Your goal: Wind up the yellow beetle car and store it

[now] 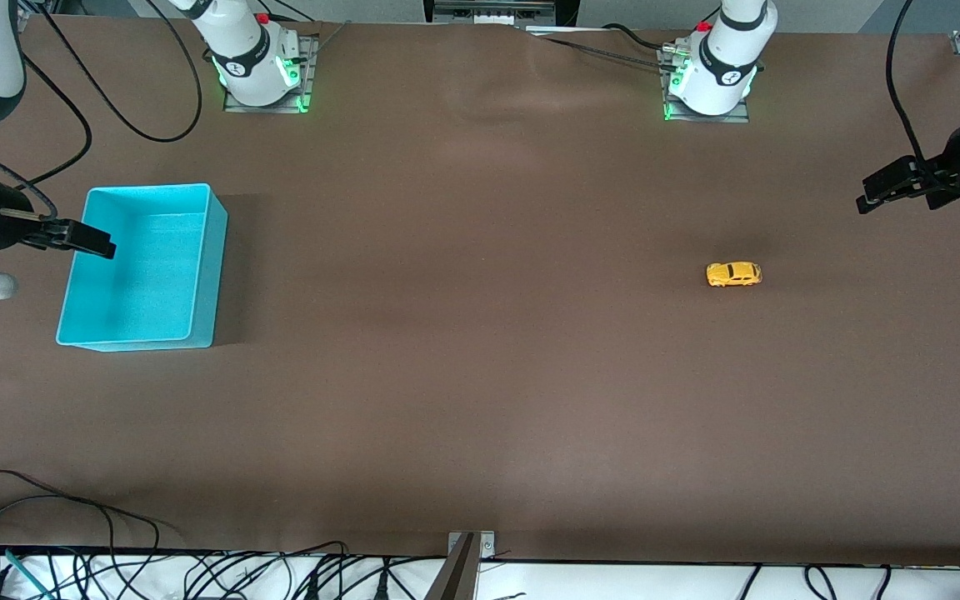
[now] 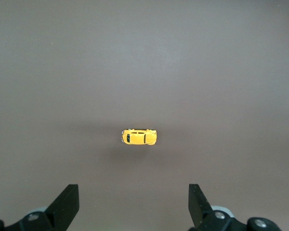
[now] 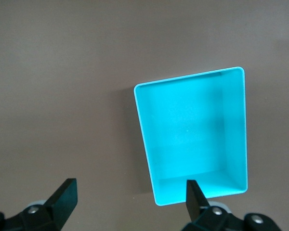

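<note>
The yellow beetle car (image 1: 733,274) stands on its wheels on the brown table, toward the left arm's end; in the left wrist view the car (image 2: 139,137) lies ahead of the fingers, apart from them. My left gripper (image 1: 867,200) (image 2: 134,190) hangs open and empty in the air at the table's left-arm end. A turquoise bin (image 1: 207,275) (image 3: 192,130) sits empty toward the right arm's end. My right gripper (image 1: 101,244) (image 3: 130,185) hovers open over the bin's outer rim, holding nothing.
The two arm bases (image 1: 259,75) (image 1: 709,79) stand along the table edge farthest from the front camera. Loose black cables (image 1: 197,575) and a metal bracket (image 1: 467,554) run along the edge nearest that camera. Brown tabletop (image 1: 463,292) stretches between bin and car.
</note>
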